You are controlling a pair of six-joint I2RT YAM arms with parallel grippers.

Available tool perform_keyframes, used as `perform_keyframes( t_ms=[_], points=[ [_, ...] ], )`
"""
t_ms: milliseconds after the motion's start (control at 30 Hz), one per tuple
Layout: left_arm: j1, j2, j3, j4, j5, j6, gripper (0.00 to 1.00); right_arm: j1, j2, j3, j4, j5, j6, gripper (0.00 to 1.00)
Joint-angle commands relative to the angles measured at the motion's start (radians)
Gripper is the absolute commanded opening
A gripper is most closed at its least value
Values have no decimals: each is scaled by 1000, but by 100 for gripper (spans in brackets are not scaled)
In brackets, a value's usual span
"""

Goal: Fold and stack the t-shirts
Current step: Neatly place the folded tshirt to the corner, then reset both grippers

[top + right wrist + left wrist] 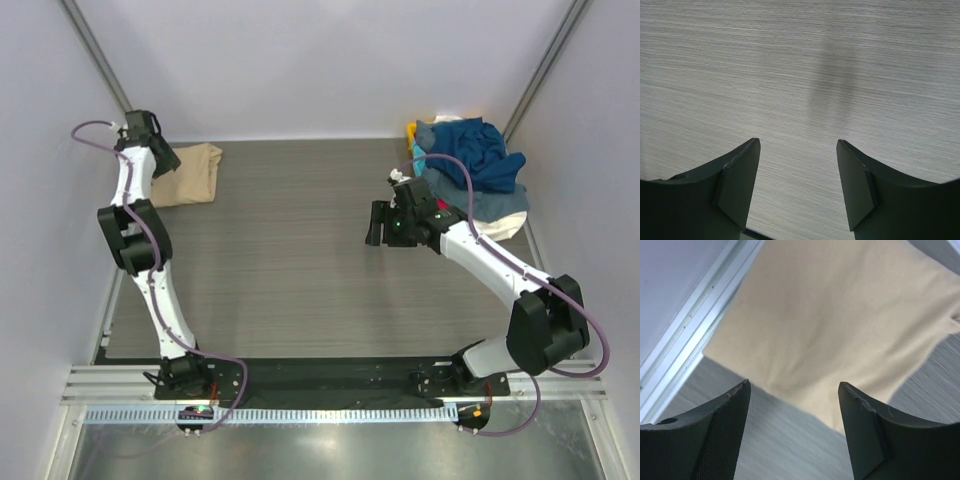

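Overhead: two arms poised, jaws empty

The left arm stretches up to the table's (300, 280) 10 o'clock corner. There the left gripper (793, 386) hangs with jaws wide and empty over the near edge of the tan t-shirt (192, 175), close to the side rail (695, 330). The right arm bends across toward centre. The right gripper (798, 142), jaws wide and empty, is above bare tabletop. A pile of mixed t-shirts (480, 165) sits at 1 o'clock. Open surface spans the middle.

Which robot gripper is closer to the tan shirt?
The left. The left gripper hangs open at the tan shirt's edge in the back left corner. The right gripper is far off over the middle of the table, nearer the colourful shirt pile.
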Motion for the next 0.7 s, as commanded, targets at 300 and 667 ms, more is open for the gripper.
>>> perform_keyframes(
  t_ms=[300,667],
  points=[
    [-67,-580,-512,38,187,-119,75,4,-1,80,70,5,20,68],
    [-192,-1065,-895,58,313,-35,86,36,-105,5,154,29,74,70]
  ],
)
